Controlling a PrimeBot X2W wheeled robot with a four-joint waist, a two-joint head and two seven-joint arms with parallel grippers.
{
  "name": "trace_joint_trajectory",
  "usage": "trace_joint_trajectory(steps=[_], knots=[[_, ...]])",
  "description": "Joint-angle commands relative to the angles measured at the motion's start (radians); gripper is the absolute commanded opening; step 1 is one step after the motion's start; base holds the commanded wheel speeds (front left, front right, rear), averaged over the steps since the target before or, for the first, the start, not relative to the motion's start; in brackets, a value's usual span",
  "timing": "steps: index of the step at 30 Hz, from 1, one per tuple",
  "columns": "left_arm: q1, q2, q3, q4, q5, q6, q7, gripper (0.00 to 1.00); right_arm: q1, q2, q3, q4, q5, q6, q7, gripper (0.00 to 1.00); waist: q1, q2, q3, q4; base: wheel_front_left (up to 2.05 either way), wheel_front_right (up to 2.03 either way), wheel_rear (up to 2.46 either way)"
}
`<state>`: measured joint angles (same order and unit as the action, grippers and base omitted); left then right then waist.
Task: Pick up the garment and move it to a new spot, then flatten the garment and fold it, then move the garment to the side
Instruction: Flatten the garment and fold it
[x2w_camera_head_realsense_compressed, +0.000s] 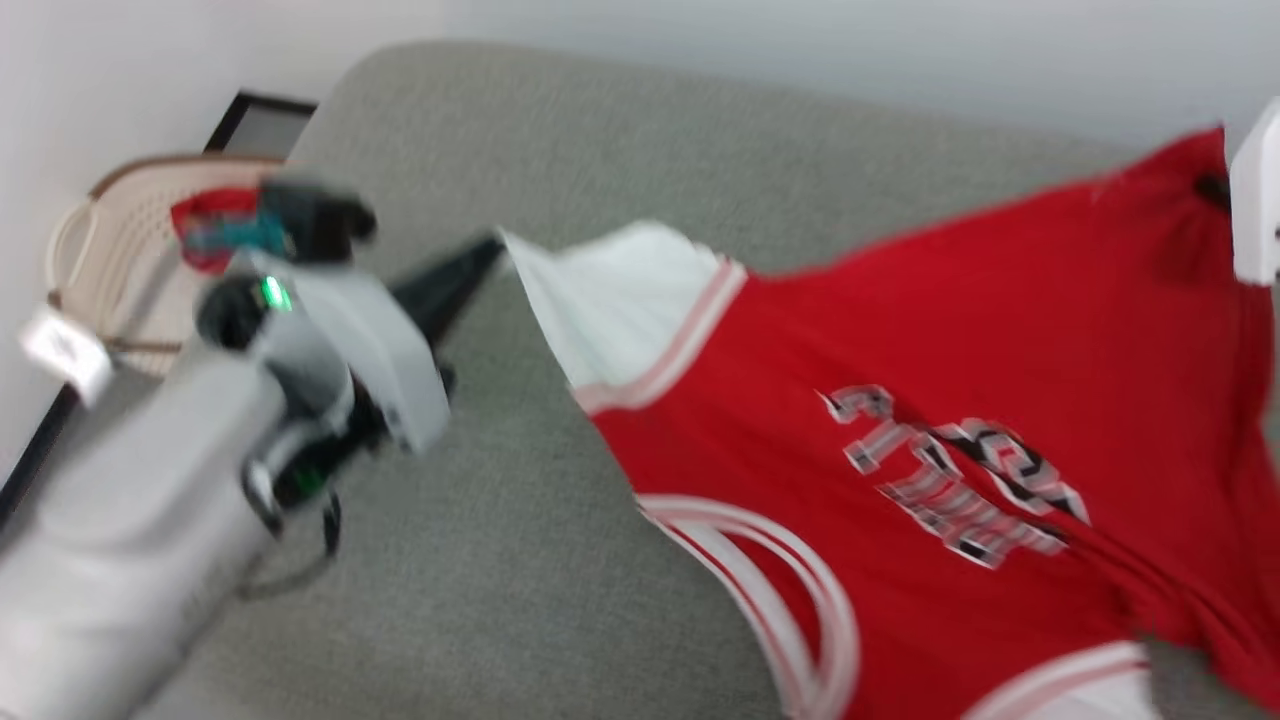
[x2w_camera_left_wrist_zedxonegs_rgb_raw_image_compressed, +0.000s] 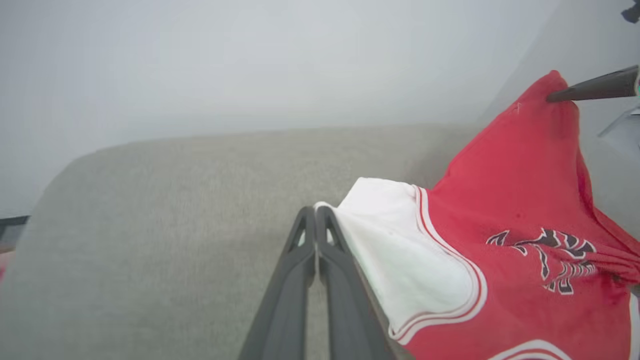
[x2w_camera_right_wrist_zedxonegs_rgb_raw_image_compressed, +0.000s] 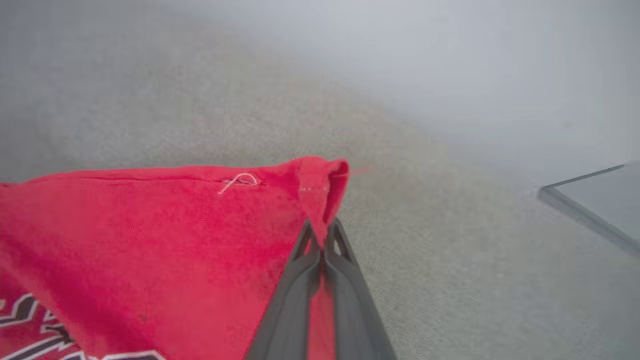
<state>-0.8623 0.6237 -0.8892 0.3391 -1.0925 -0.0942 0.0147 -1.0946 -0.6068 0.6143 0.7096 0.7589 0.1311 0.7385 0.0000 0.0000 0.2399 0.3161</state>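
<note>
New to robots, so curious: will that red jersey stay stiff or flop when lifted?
Probably floppy: the garment sags and creases between its two pinched corners. Likely light: the right fingers hold it by one small fold. It could slip from the left fingers, which pinch just one white corner.

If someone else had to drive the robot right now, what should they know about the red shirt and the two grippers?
Left gripper: shut, pinching the tip of the white sleeve of the garment.
Right gripper: shut on a red corner of the garment.
Garment: lifted by those two points and stretched between the grippers above the grey cushion. It is unclear whether its lower part touches the cushion.
Done: the garment is picked up.
Left: lay it at a new spot, flatten it, fold it, move it aside.
</note>
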Motion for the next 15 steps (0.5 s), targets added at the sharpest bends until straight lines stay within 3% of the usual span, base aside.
trace_joint_trajectory(steps=[1, 7, 15], knots=[[-0.042, 0.005, 0.009, 0.004, -0.003, 0.006, 0.029, 0.00, -0.023, 0.006, 0.004, -0.010, 0.007, -0.001, -0.024, 0.00, 0.0000, 0.0000, -0.081, -0.062, 0.00, 0.00, 0.00], [-0.238, -0.014, 0.021, 0.096, -0.003, -0.013, 0.143, 0.00, -0.092, 0.036, 0.027, -0.014, -0.020, -0.001, -0.152, 0.00, 0.0000, 0.0000, -0.151, -0.112, 0.00, 0.00, 0.00], [-0.481, -0.063, 0.008, 0.288, 0.026, -0.036, 0.178, 0.00, -0.216, 0.098, 0.071, 0.038, -0.073, -0.001, -0.325, 0.00, 0.0000, 0.0000, -0.214, -0.181, 0.00, 0.00, 0.00]])
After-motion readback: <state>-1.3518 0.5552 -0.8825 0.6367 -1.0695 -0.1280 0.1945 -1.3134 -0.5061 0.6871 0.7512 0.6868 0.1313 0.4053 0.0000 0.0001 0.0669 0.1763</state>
